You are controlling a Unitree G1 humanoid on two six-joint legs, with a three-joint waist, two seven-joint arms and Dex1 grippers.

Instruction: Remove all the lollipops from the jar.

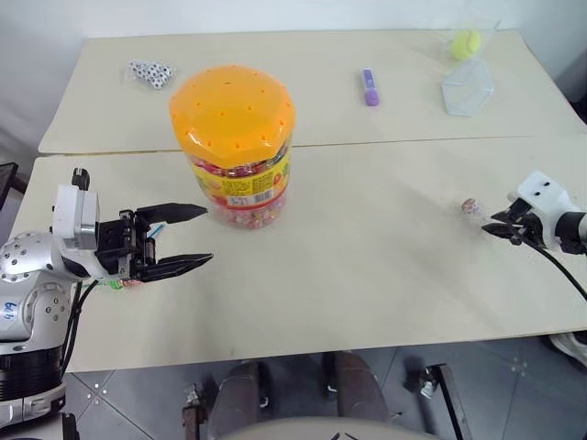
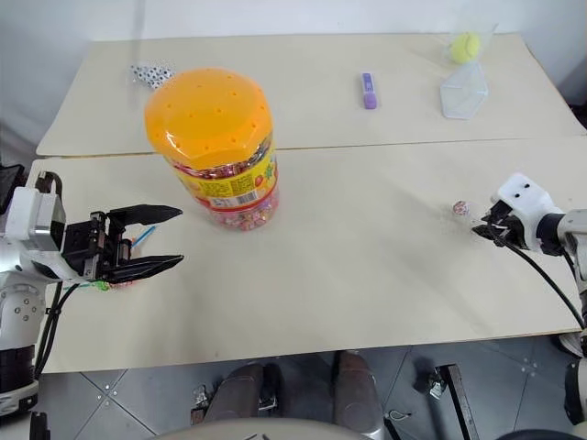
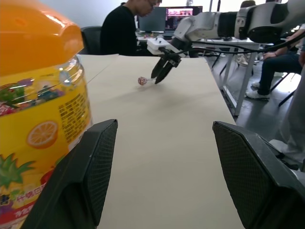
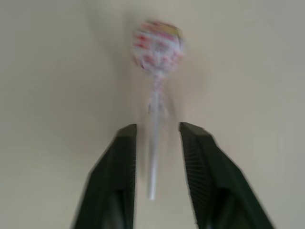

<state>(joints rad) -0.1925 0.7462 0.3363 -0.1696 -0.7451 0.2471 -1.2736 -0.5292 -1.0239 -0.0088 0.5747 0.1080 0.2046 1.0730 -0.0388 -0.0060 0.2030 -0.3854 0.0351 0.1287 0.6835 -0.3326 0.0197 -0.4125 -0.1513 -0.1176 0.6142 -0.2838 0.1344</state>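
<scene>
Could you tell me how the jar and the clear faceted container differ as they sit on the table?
The jar is a tall cylinder with an orange domed lid; the clear faceted container is low and angular. The jar is packed with wrapped candies and carries a yellow label; the container is unlabelled and see-through. The jar stands near the left gripper, the container at the far right. Both are clear plastic.

Two pale beige tabletop [image 1: 385,275] slabs sit one behind the other, a thin seam crossing the frame's middle. A white wall [image 1: 55,18] runs along the top edge. Grey floor tiles [image 1: 138,394] show at the bottom. In the left wrist view, a person in black [image 3: 121,33] sits before a lit monitor [image 3: 183,14], upper centre.
</scene>
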